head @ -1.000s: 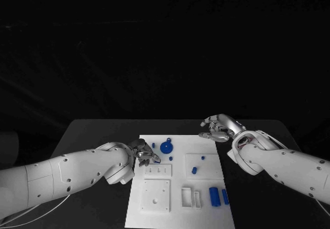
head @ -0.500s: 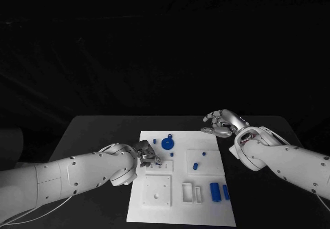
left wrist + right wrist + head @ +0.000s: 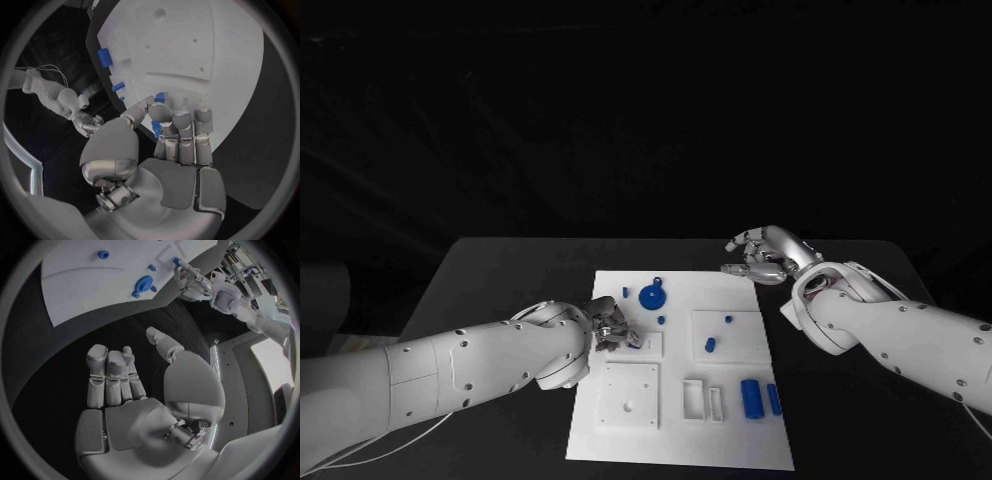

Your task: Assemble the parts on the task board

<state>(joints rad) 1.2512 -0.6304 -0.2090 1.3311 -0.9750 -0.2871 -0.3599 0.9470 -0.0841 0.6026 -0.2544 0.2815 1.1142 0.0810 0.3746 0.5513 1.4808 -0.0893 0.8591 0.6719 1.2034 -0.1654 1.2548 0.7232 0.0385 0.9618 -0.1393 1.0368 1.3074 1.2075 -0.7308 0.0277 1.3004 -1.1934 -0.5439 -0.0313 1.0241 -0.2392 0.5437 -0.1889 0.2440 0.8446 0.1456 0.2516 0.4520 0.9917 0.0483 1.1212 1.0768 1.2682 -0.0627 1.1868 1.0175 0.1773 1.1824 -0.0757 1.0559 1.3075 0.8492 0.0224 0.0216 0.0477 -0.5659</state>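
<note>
The white task board (image 3: pixel 733 440) lies in the middle of the table. My left hand (image 3: pixel 609 328) hangs over the board's left side, above a small white block with holes (image 3: pixel 643 350). It pinches a small blue part (image 3: pixel 155 129) between thumb and fingers, and the same part (image 3: pixel 177 261) shows at its fingertips in the right wrist view. My right hand (image 3: pixel 764 256) hovers off the board's far right corner, fingers loosely curled, holding nothing. On the board lie a blue disc with a knob (image 3: pixel 652 297), small blue pegs (image 3: pixel 710 346) and two blue cylinders (image 3: pixel 750 398).
A square white plate (image 3: pixel 629 394) and a slotted white holder (image 3: pixel 694 398) stand on the board's near half. Black table (image 3: pixel 502 280) surrounds the board on both sides. The right wrist view shows the board (image 3: pixel 94 280) and blue disc (image 3: pixel 144 284) beyond my right hand (image 3: pixel 125 390).
The camera has shifted. My left hand has crept a little toward the near side of the board, over the holed block, still pinching the blue part. The right hand stays about where it was.
</note>
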